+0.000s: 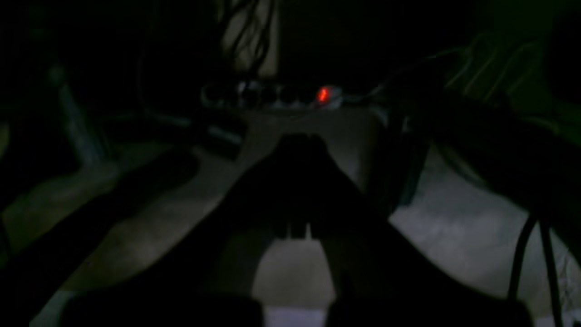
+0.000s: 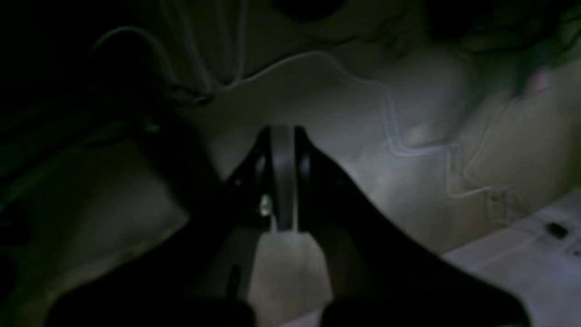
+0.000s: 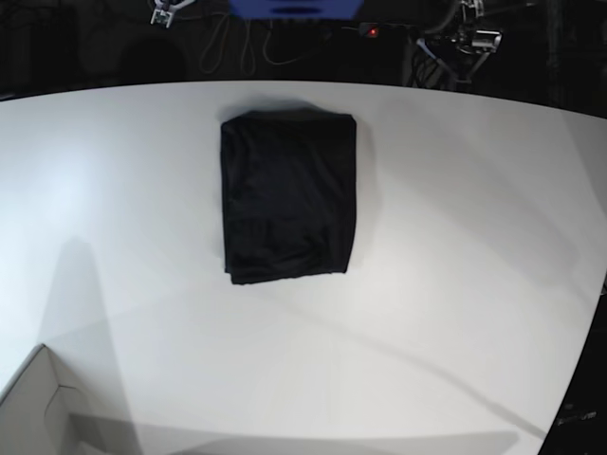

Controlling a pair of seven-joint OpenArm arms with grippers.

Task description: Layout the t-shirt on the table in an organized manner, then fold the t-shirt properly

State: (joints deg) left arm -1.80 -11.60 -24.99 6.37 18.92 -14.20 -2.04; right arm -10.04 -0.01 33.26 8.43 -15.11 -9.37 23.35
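Where the t-shirt [image 3: 288,197] lies, folded into a compact black rectangle, is the far middle of the white bench [image 3: 455,237], with bare surface on every side. Both arms are off the bench. The left gripper [image 1: 299,141] has its jaws closed on nothing, above a dim floor; the right gripper [image 2: 281,136] likewise has its jaws closed and empty. A white box [image 3: 33,412] occupies the near left corner.
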